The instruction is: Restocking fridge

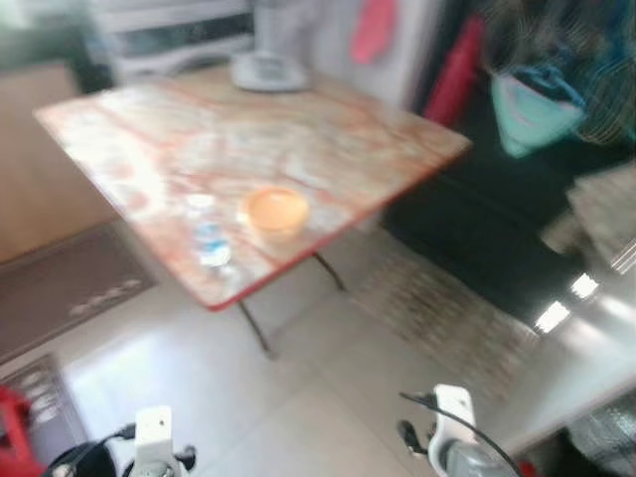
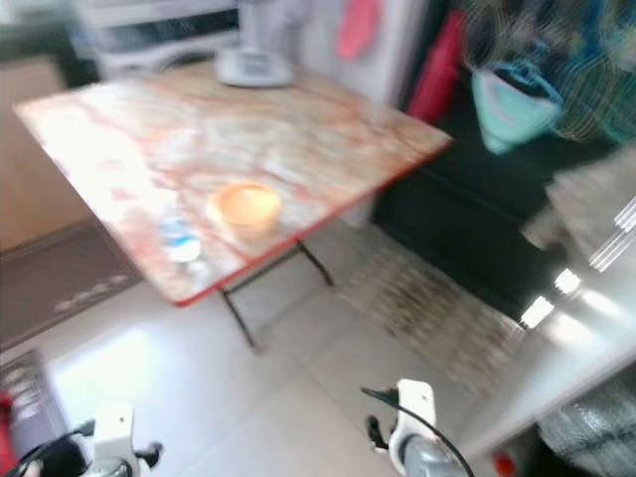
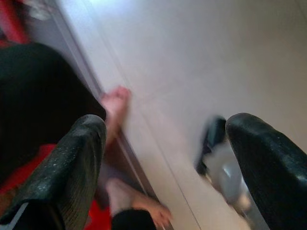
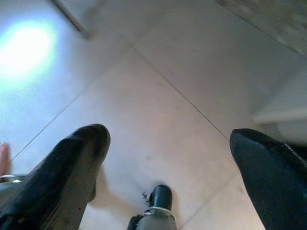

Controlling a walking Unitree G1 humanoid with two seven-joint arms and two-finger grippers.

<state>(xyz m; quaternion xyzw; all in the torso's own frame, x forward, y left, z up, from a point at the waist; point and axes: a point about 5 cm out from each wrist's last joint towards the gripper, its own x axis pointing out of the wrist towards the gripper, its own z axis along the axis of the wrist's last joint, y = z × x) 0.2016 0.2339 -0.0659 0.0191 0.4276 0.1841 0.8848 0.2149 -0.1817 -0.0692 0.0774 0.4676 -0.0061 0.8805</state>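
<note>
Nearest, both arms hang low over the pale tiled floor (image 4: pixel 158 110): the left gripper (image 3: pixel 165 158) has its two black fingers spread wide with nothing between them, and a person's bare feet (image 3: pixel 117 108) show on the floor just past its fingers; the right gripper (image 4: pixel 168 163) is likewise spread wide and empty, pointing down at bare tile. Well ahead of both grippers, and higher, stands a folding table (image 1: pixel 298 129) with a marbled top and a red edge. On its near corner a small water bottle (image 1: pixel 207 234) stands upright, long axis vertical, cap up (blur hides the label), and just beside it, on the right gripper's side, sits an orange bowl (image 1: pixel 274 211). The bottle looks to be thin clear plastic, so probably light, smooth and a little slippery, liable to dent if squeezed hard; a side grip around the middle of its body seems safest. Farther off, at the table's back edge, a grey appliance base (image 1: pixel 268 70) rests.
</note>
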